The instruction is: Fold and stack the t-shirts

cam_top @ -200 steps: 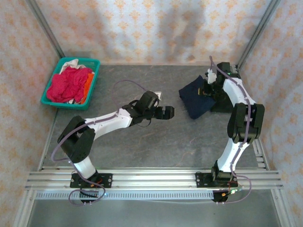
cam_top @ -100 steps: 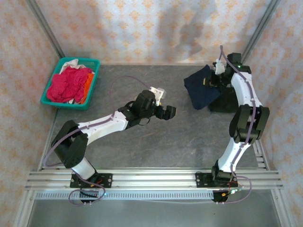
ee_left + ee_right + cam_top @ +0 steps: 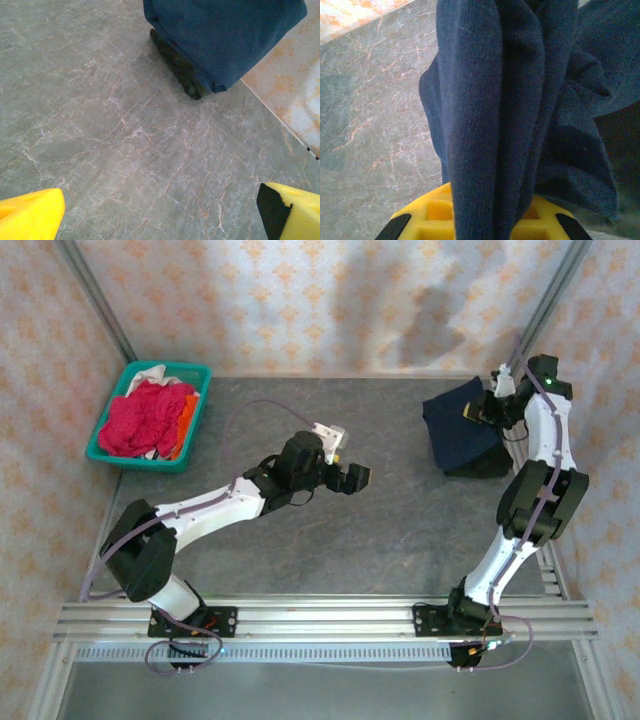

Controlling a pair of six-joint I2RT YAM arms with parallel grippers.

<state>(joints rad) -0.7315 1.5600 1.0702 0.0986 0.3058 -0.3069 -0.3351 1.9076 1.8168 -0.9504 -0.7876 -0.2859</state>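
Right pincer (image 3: pixel 482 410) clamped on navy t-shirt (image 3: pixel 458 428), which hangs bunched at far right of table (image 3: pixel 400 540), draped over black t-shirt (image 3: pixel 176 66). Left pincer (image 3: pixel 352 478) wide open mid-table, holding nothing. Teal basket (image 3: pixel 135 462) far left: magenta-red t-shirt (image 3: pixel 140 418) heaped on top.

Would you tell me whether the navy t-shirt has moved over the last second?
Yes. Gripped by the right tool, the navy t-shirt has shifted rightward toward the right wall, now over the black t-shirt.
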